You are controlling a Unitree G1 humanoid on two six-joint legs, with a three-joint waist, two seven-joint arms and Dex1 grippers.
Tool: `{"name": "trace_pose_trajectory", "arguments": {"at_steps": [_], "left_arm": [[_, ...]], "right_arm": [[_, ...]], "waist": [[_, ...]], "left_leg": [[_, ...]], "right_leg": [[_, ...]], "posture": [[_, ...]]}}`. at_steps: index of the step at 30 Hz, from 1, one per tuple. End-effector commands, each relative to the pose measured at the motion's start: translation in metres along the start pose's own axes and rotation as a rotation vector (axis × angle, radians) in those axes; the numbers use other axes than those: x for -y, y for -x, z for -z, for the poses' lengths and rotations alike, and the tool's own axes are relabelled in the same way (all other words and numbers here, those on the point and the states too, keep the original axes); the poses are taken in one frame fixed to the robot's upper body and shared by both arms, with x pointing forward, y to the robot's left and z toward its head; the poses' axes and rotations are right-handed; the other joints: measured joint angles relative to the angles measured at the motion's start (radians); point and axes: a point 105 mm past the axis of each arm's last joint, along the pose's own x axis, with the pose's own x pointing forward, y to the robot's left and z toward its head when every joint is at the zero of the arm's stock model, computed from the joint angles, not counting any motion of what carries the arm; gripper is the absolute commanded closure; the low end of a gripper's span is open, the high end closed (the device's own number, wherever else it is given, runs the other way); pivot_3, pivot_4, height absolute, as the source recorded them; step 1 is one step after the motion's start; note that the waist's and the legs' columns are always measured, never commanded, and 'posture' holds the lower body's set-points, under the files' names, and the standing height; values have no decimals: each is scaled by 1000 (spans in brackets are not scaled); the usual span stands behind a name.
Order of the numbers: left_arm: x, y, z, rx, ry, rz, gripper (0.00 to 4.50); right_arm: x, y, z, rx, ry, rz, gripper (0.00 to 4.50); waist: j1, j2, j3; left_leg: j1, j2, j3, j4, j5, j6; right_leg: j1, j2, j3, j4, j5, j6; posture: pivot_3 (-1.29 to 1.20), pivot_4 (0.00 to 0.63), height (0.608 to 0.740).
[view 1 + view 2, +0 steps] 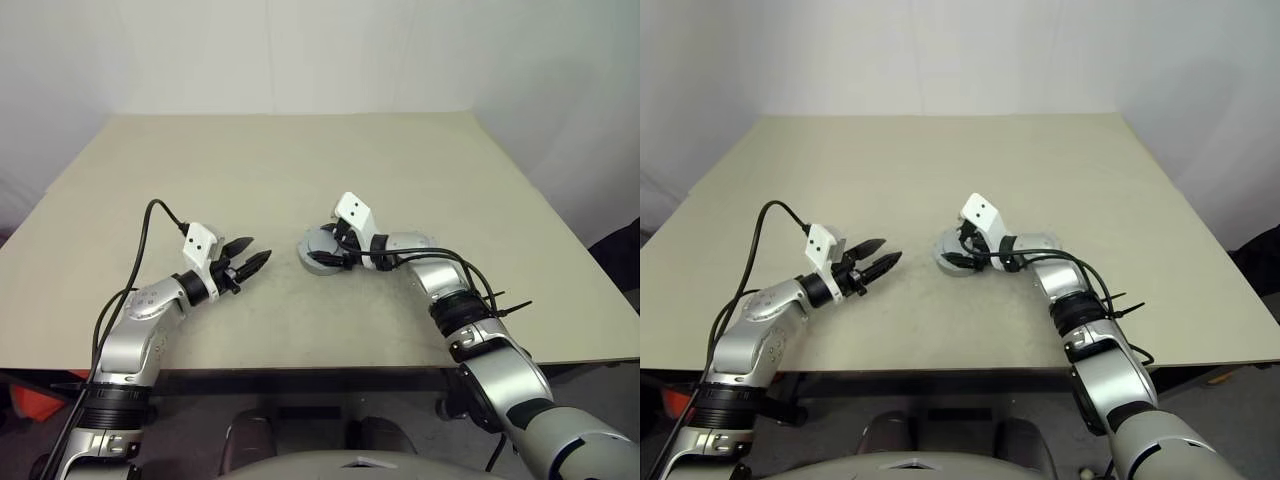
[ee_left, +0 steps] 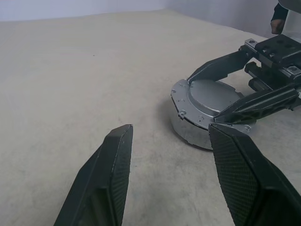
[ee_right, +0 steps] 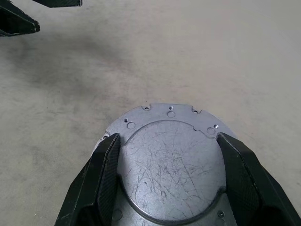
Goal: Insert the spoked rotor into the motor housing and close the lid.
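Right end effector (image 1: 322, 250) straddling the lid (image 3: 171, 160), fingers flanking its raised centre, apparently clasping it atop the motor housing (image 2: 190, 132) mid-worktop (image 1: 300, 170). Left end effector (image 1: 250, 258) released, empty, just beside, pointing level at the stack. Dull scratched grey disc, notched rim; shiny cylindrical wall beneath. Round, no long axis.

You get even, soft, bright light overhead, faint shadows on the table (image 1: 300, 180), mild sheen on the lid (image 3: 171, 165), and sharp focus throughout except slightly soft near fingers.
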Motion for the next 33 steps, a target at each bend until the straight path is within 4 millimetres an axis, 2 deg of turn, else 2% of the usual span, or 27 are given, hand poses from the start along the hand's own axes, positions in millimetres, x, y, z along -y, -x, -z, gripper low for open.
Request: {"name": "trace_pose_trajectory", "arguments": {"at_steps": [1, 8, 11, 17, 25, 33], "left_arm": [[6, -2, -18, 64, -45, 27, 1782], [8, -1, -16, 59, -43, 29, 1782], [8, -1, -15, 58, -43, 26, 1782], [9, -2, -15, 60, -44, 23, 1782], [11, -2, -14, 59, -43, 20, 1782], [10, -2, -13, 55, -44, 14, 1782]], "right_arm": [[2, 5, 13, -65, -56, -14, 1367], [6, 6, -15, 41, -118, -26, 1367], [8, 7, -21, 55, -118, -17, 1367], [11, 5, -10, 1, -76, 20, 1367], [11, 4, -9, -2, -67, 28, 1367], [2, 1, 2, -44, -55, -8, 1367]], "waist": [[1, 0, 0], [1, 0, 0], [1, 0, 0], [1, 0, 0], [0, 0, 0], [0, 0, 0]], "left_leg": [[0, 0, 0, 0, 0, 0], [-2, 0, 0, 0, 0, 0], [-2, 0, 0, 0, 0, 0], [-2, 0, 0, 0, 0, 0], [-2, 1, 0, 0, 0, -1], [-2, 0, 0, 0, 0, -1]], "right_leg": [[0, 0, 0, 0, 0, 0], [-1, 0, 0, -1, 0, 0], [-2, 0, 0, 0, 0, 0], [-2, 0, 0, 0, 0, 0], [-2, 0, 0, 1, 0, 0], [-2, 0, 0, 1, 0, 0]], "posture": [[0, 0, 740], [0, 0, 740], [0, 0, 740], [0, 0, 740], [0, 0, 740], [0, 0, 740]]}}
